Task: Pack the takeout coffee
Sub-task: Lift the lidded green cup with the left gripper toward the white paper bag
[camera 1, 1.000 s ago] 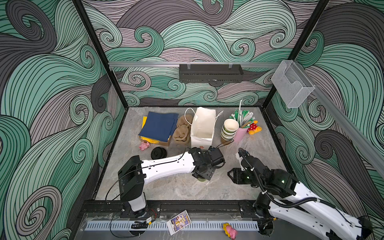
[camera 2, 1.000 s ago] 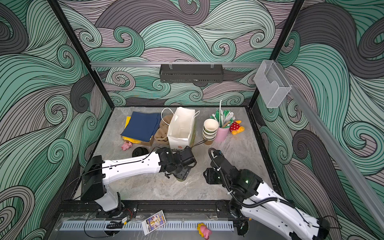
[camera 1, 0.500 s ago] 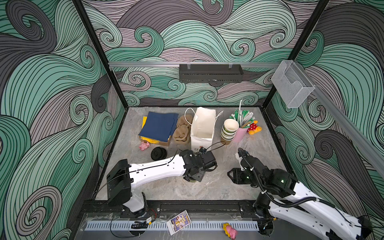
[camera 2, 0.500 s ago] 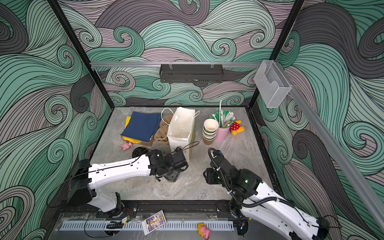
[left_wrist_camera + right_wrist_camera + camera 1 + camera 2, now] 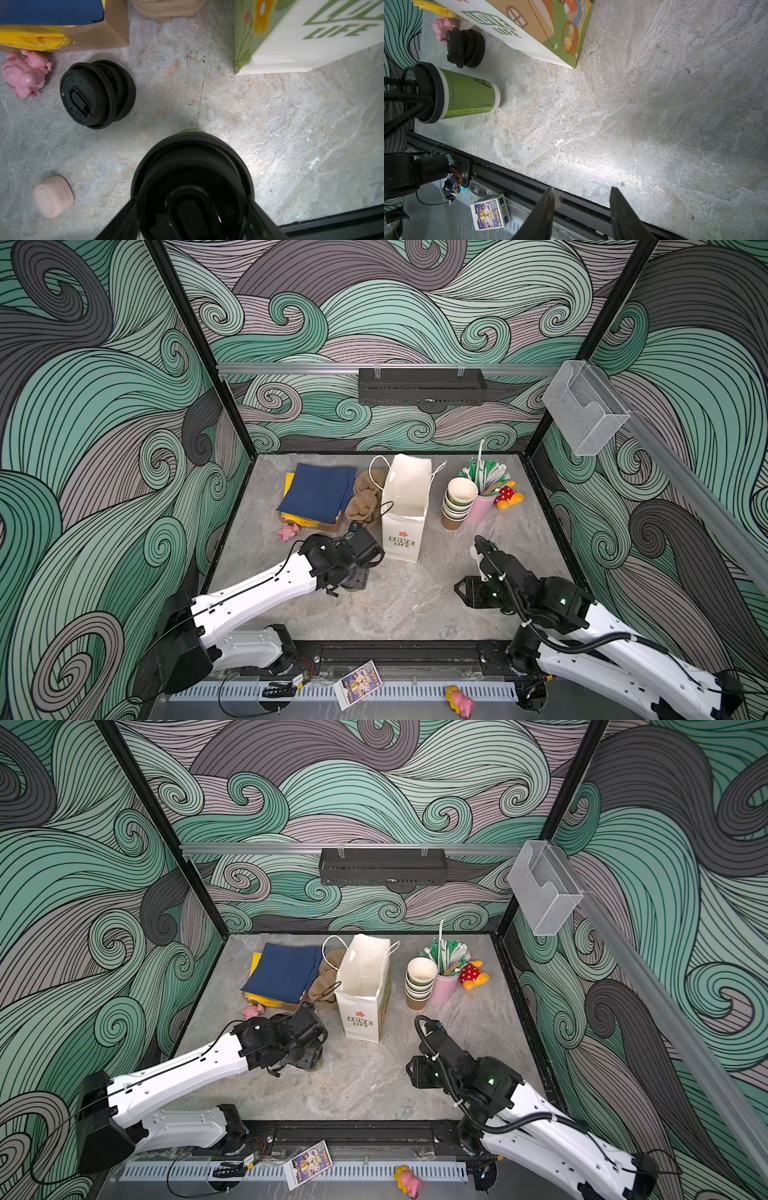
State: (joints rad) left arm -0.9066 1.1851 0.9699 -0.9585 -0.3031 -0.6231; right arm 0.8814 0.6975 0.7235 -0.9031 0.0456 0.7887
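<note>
A takeout coffee cup (image 5: 467,93), green with a black sip lid (image 5: 425,93), stands upright, and my left gripper (image 5: 191,218) is shut on the lid rim from above. Black fingers (image 5: 264,220) flank the lid (image 5: 191,176). Whether the cup base touches the table I cannot tell. In both top views the left gripper (image 5: 353,578) (image 5: 311,1056) is left of the white paper bag (image 5: 405,510) (image 5: 363,990) and hides most of the cup. A stack of spare black lids (image 5: 97,93) (image 5: 465,48) lies nearby. Empty stacked cups (image 5: 457,502) (image 5: 419,982) stand at the back. My right gripper (image 5: 582,189) (image 5: 463,593) is open and empty over the front right.
At the back are blue napkins (image 5: 318,493), brown pulp carriers (image 5: 365,497), a pink straw cup (image 5: 482,508) and a red toy (image 5: 508,495). A pink toy pig (image 5: 25,72) and a pink earbud case (image 5: 53,196) lie near the lids. A card box (image 5: 490,212) sits beyond the front rail.
My left arm has drawn back to the left with the lidded cup, away from the front of the bag. The right arm has stayed still.
</note>
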